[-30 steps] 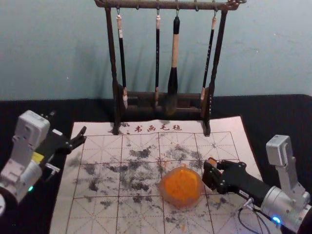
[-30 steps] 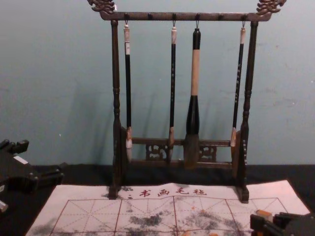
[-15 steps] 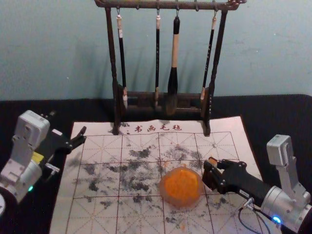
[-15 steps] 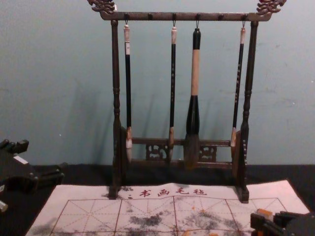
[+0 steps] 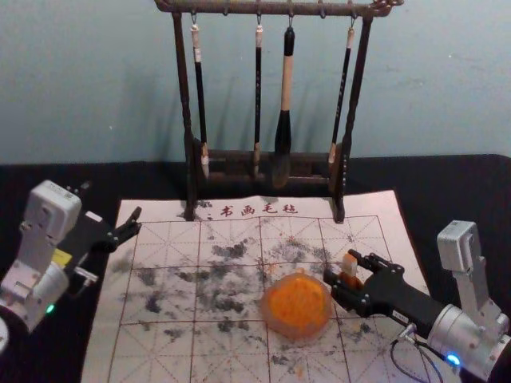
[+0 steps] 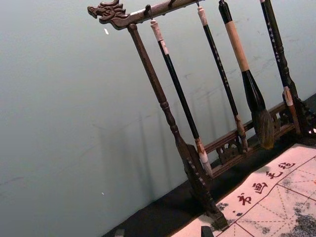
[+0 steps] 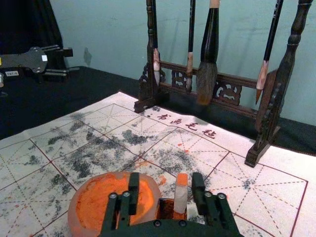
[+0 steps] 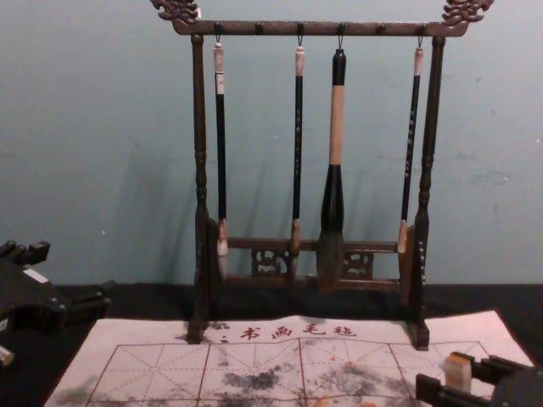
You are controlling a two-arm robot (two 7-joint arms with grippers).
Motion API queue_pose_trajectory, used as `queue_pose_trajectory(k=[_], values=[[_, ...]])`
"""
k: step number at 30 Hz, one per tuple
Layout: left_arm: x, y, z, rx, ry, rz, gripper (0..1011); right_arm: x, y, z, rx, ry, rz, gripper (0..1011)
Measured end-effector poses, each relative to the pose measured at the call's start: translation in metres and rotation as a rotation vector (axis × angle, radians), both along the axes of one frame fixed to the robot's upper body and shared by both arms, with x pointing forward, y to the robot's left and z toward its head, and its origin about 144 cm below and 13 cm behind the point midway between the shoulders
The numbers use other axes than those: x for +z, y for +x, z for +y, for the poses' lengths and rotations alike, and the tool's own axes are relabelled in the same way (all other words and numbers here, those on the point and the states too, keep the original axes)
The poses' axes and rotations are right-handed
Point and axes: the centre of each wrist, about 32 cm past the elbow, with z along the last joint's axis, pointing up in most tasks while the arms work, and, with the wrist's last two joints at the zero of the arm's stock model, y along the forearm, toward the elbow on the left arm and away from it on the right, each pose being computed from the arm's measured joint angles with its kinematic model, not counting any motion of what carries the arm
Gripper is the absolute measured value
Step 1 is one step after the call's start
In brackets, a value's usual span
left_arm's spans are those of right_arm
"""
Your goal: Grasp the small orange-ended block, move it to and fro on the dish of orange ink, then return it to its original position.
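My right gripper [image 5: 342,267] stands open on the mat, right of the dish of orange ink [image 5: 297,306]. The small pale block [image 5: 350,267], orange end up, is upright between its spread fingers. In the right wrist view the gripper [image 7: 165,185] has the block [image 7: 180,193] nearer one finger, with a gap to the other; a small brown holder [image 7: 165,209] is at its lower part, partly hidden. The ink dish [image 7: 111,198] lies just beside. My left gripper [image 5: 113,209] is parked open over the mat's left edge; its tips show in the left wrist view, the gripper [image 6: 163,232] holding nothing.
A dark wooden rack [image 5: 345,171] with hanging brushes, among them one thick brush [image 5: 283,132], stands at the mat's back edge. The ink-stained white mat [image 5: 172,351] lies on a black cloth [image 5: 447,187].
My right gripper has opened, its fingers parting around the block, which now shows between them. The left arm and the dish have stayed put.
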Motion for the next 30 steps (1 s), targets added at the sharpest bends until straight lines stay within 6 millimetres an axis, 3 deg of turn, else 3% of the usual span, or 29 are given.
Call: queue_pose_trajectory(k=[5,15,24,30], values=[[0.0000,0.0000,0.0000,0.000,0.000,0.000,1001,0.0001,0.0000,0.0000,0.000,0.000,0.000,757],[0.0000,0.0000,0.0000,0.000,0.000,0.000,1001,0.0001,0.0000,0.0000,0.000,0.000,0.000,1002],[0.0000,0.0000,0.0000,0.000,0.000,0.000,1001,0.0014,-0.0003,0.0015,-0.001,-0.003,-0.026,1000],[0.0000,0.0000,0.0000,0.000,0.000,0.000,1002,0.0079,-0.0019,0.0069,-0.072,0.029,-0.134,1000]])
